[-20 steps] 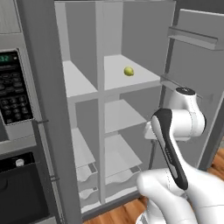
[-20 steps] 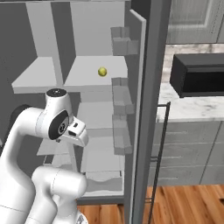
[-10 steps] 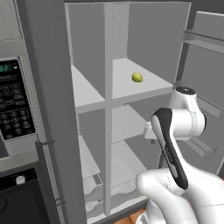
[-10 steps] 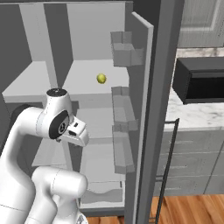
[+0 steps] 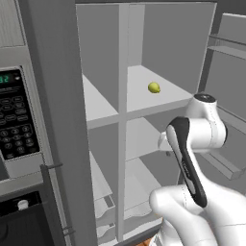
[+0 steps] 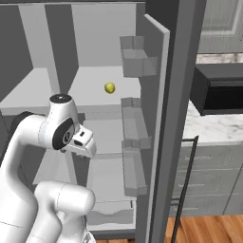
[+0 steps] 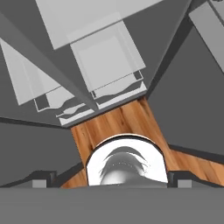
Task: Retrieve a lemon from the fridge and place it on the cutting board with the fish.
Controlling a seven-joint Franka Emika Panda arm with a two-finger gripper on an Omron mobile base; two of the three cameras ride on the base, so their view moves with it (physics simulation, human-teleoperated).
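Your pincer (image 7: 112, 181) is released, jaws standing wide with nothing between them; in the hand view its two dark fingertips (image 7: 41, 179) sit far apart at the bottom, aimed down past the lower drawers (image 7: 107, 61) of the fridge (image 5: 62, 120) toward the wooden floor (image 7: 118, 122). So the hand hangs low and pointed downward, tucked in front of the open compartment, with the arm's elbow (image 6: 61, 130) folded above it.

The lemon (image 5: 153, 87) is well above your pincer and further in, resting alone on the upper shelf (image 5: 144, 103) of the right-hand compartment, away from the back wall and near the middle of the shelf; from the right base view you see it (image 6: 109, 88) just inboard of the door bins (image 6: 135, 61).

Expect it to be light, firm and roundish, with a smooth skin, so it will probably roll or squirt out if nudged off-centre. Take it across its widest middle, jaws straddling it evenly, coming in level over the shelf edge. Close gently. You'll need to raise and re-aim the hand first.
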